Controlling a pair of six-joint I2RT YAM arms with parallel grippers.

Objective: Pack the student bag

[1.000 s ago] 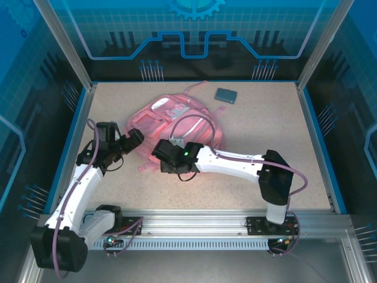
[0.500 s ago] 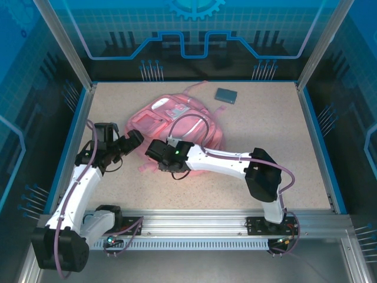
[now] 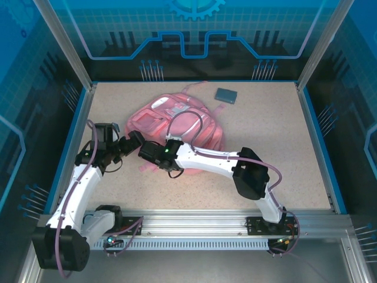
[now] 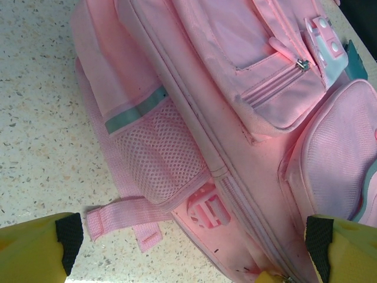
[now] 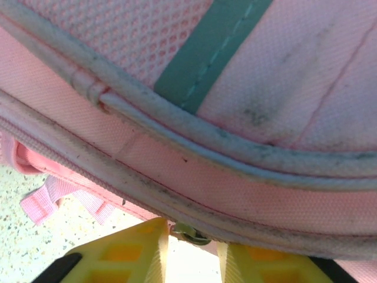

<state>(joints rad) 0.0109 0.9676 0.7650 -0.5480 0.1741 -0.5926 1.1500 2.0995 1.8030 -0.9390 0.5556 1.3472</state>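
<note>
Speckled beige tabletop (image 3: 277, 141) is sitting evenly lit; blue printed panels (image 3: 118, 29) are enclosing it at 9, 12, 3 o'clock; aluminium rail (image 3: 200, 219) is running along 6 o'clock.

White-shelled left arm (image 3: 73, 197) and right arm (image 3: 207, 160), black joint housings (image 3: 250, 180), looping purple cables (image 3: 184, 114), small green indicator light (image 3: 166, 149), yellow plastic fingers (image 4: 29, 250) with black rubber pads (image 4: 69, 233)
</note>
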